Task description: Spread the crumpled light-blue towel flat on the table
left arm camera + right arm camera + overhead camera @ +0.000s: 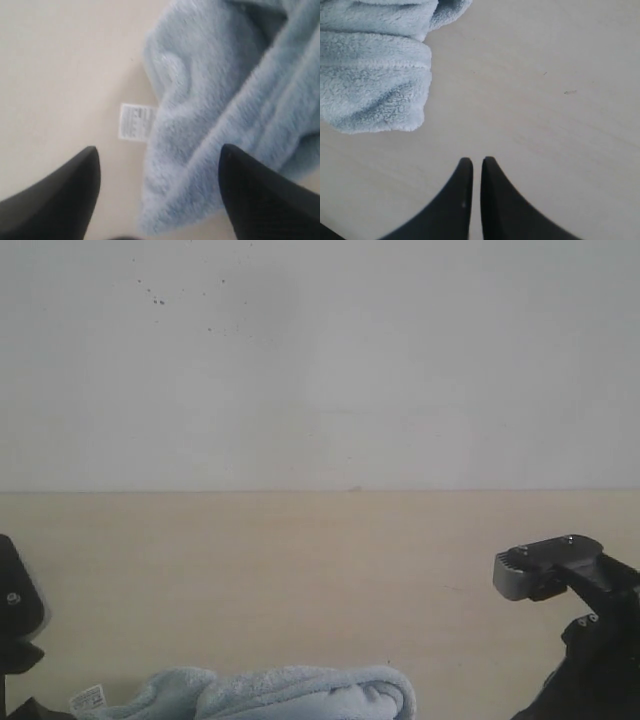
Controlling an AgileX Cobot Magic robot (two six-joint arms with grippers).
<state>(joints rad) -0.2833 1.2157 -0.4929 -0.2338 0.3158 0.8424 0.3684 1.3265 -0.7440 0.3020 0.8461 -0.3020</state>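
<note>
Crumpled pale light-blue fluffy terry towel (300, 692) sits bunched at the near edge of the wide plain beige tabletop (320, 570), a bit left of centre in the exterior view. Its long axis runs side to side, and its small white printed label (88, 698) is at the end toward my left arm (15, 612). My left jaws are spread wide and hold nothing. In the left wrist view a folded edge of the towel (225, 100) runs right into the gap between the two tips, with the label (136, 121) flat on the tabletop just beside that edge. I can't tell how high the tips are above the cloth. My right jaws are almost closed, only a thin slit between them, also holding nothing. They are over bare tabletop, and the towel (370, 75) is off to one side, its rolled hem end apart from the tips. My right arm (580, 590) is well apart from the bundle in the exterior view. So the left side is nearer and already lined up on cloth. My judgement is that the left takes the label-end edge first, while the right must open and cross toward the towel's other end before any pull apart along that side-to-side axis. The towel is not yet flat at all.
</note>
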